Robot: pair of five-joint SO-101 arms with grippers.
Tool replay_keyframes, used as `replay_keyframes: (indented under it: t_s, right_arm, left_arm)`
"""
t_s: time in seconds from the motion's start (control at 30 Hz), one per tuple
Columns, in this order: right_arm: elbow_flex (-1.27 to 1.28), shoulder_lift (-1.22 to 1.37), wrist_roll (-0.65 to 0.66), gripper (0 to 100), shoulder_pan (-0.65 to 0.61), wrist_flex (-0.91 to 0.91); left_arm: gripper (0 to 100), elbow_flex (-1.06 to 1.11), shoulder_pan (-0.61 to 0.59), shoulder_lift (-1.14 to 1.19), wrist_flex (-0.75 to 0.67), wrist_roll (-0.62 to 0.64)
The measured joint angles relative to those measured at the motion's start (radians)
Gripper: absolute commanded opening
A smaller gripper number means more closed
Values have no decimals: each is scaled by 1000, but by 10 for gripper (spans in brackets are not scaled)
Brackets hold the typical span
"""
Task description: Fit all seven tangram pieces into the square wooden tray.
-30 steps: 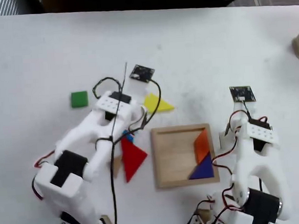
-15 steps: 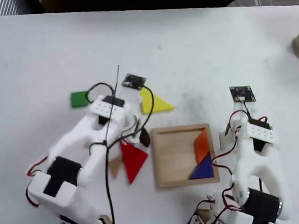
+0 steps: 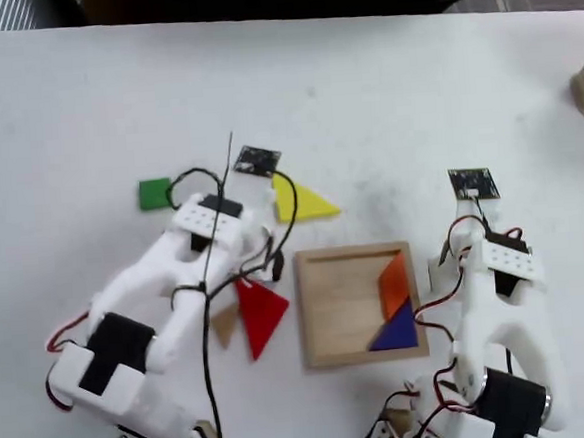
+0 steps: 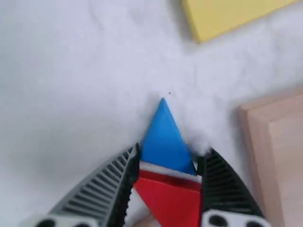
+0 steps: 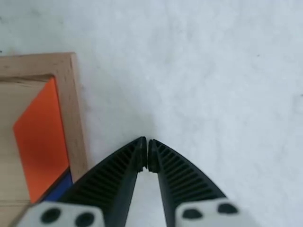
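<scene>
Square wooden tray sits btwn the two arms, w/ an orange piece & dark-blue triangle inside, on the side nearest the right arm. Left gripper pinches a small light-blue triangle over a red triangle, just beside the tray. Yellow triangle & green square lie farther back. Right gripper: fingers pressed together, near the tray's rim. White table; dark room behind its far edge.

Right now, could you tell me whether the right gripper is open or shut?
Shut: on the right gripper the fingertips meet, nothing between them, beside the tray.
</scene>
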Motion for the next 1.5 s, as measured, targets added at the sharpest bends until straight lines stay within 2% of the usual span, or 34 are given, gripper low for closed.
replay_keyframes:
  t_s: [1.2,1.4,1.5]
  right_arm:
    - [0,0,0,18,0,-2]
    - [0,0,0,18,0,-2]
    - [0,0,0,18,0,-2]
  left_arm:
    - [161,0,2,-5,-31,6]
    - [161,44,-87,-101,-40,9]
    - [161,112,-109,-184,-103,8]
